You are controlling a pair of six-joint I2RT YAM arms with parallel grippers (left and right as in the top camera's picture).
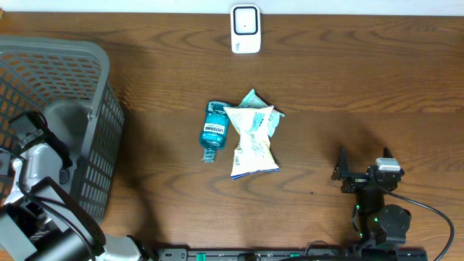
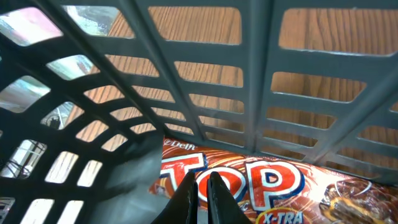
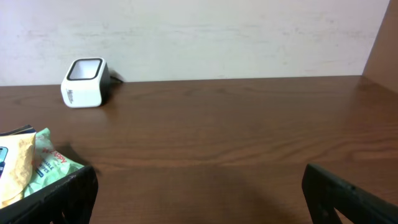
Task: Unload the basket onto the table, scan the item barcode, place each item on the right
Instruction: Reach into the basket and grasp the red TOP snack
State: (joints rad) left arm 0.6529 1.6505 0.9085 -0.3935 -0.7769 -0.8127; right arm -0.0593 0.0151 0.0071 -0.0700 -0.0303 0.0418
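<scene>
A red snack packet printed "TOP X-TRA" lies inside the grey basket. My left gripper reaches down into the basket. Its jaws are pressed together, empty, above the packet. No barcode shows on the packet. The white scanner stands at the table's far edge, also seen in the right wrist view. My right gripper rests near the front right of the table, open wide with only bare wood between its fingers.
A blue mouthwash bottle, a white snack bag and a green packet lie together mid-table. The basket's lattice walls close in around the left gripper. Cables run behind the right arm's base.
</scene>
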